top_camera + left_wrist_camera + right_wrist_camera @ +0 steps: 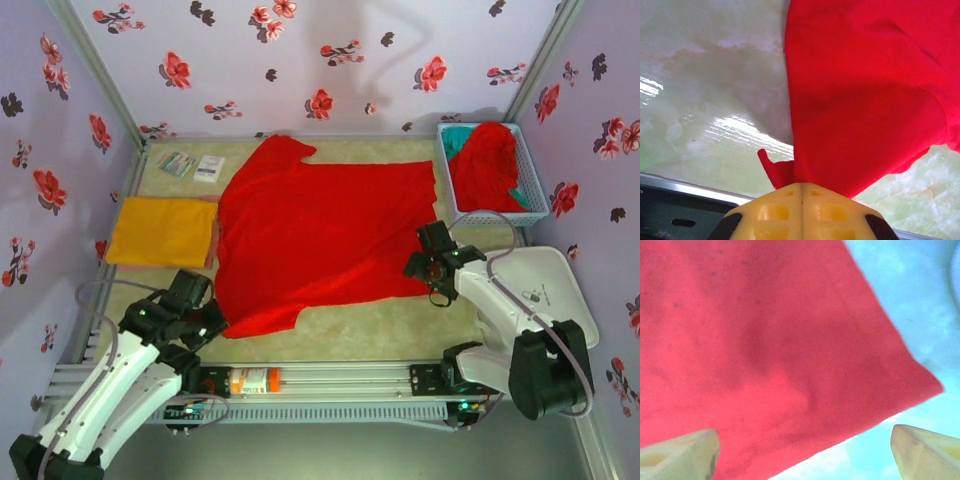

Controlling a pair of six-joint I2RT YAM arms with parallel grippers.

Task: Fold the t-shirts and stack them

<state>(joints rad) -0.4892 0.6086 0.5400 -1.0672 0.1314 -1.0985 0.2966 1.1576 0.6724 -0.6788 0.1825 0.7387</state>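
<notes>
A large red t-shirt (320, 235) lies spread flat in the middle of the table. My left gripper (207, 322) is shut on its near-left sleeve corner; in the left wrist view the yellow fingers (775, 212) meet with red cloth (860, 100) pinched between them. My right gripper (425, 268) stands open over the shirt's near-right corner (765, 350), its fingertips (927, 450) wide apart and the corner lying between them, unpinched. A folded orange-yellow t-shirt (160, 232) lies at the left. Another red t-shirt (487, 165) and a teal one (460, 138) sit in the blue basket (497, 214).
Two small packets (177, 163) (209, 168) lie at the back left corner. An orange-and-white item (255, 380) rests on the front rail between the arm bases. Floral walls close in the table on three sides.
</notes>
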